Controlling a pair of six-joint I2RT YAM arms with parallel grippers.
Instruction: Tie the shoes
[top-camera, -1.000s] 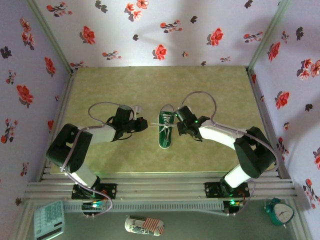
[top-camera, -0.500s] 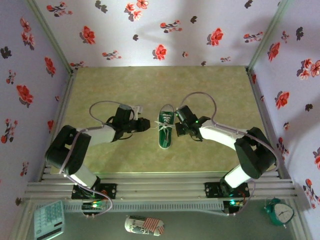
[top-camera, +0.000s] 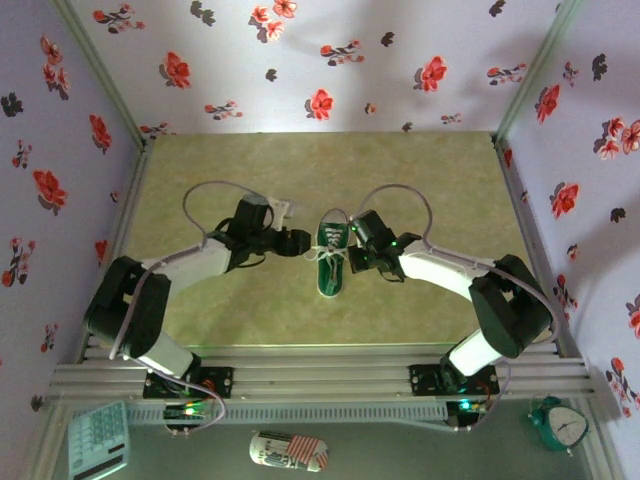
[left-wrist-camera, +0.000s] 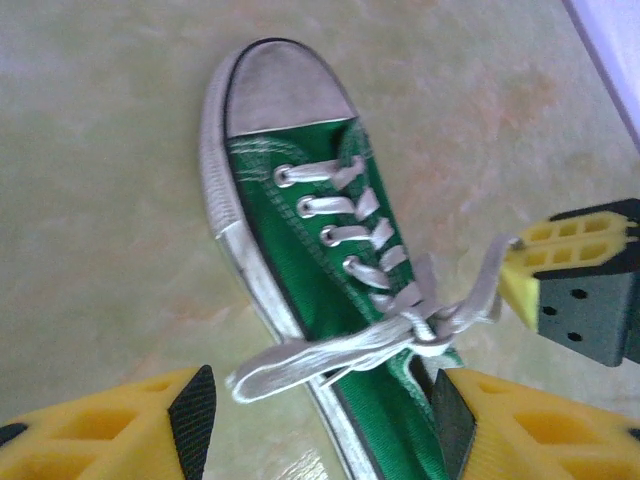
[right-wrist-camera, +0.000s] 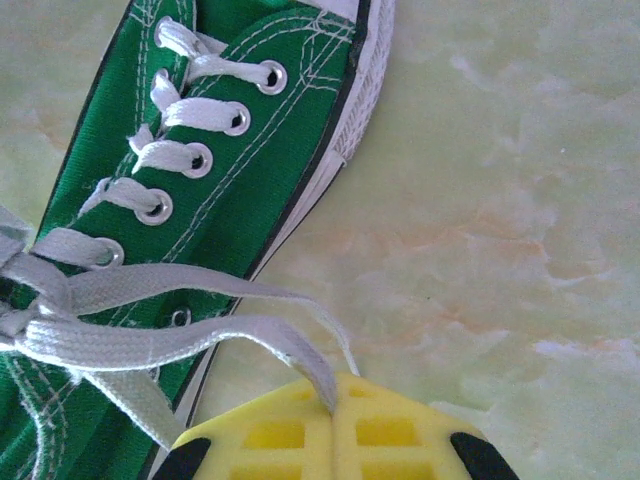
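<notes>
**Where the sneaker lies between two grippers**

Although papered walls (top-camera: 330, 60) close the table (top-camera: 430, 170) on three sides and metal rails (top-camera: 320, 380) run along its near edge, bare green surface lies all round the sneaker (top-camera: 328, 262), with the most room toward the far wall. The sneaker sits near the table's middle, lengthwise from near to far. The left gripper (top-camera: 303, 241) stands just beside its left flank, and the right gripper (top-camera: 351, 262) just beside its right flank.

Seen from the left wrist, the left gripper (left-wrist-camera: 320, 405) is spread wide. Its yellow fingers (left-wrist-camera: 110, 435) stand on either side of the ankle end of the sneaker (left-wrist-camera: 300, 220), and a flat loop of lace (left-wrist-camera: 330, 355) lies between them, ungripped. The white toe cap (left-wrist-camera: 285, 90) points toward the top of that view. At the right, a lace end reaches a yellow fingertip (left-wrist-camera: 560, 255) of the right gripper.

Seen from the right wrist, the right gripper (right-wrist-camera: 335, 425) is closed, pinching one white lace (right-wrist-camera: 240, 335) in the seam between its fingers. That lace curves from the crossed laces over the sole edge of the sneaker (right-wrist-camera: 190, 200) to the fingers.

Beyond the rails lie a calculator (top-camera: 98, 440), a patterned oblong object (top-camera: 288, 450) and a green alarm clock (top-camera: 556, 424). Their markings are too small to read.
</notes>
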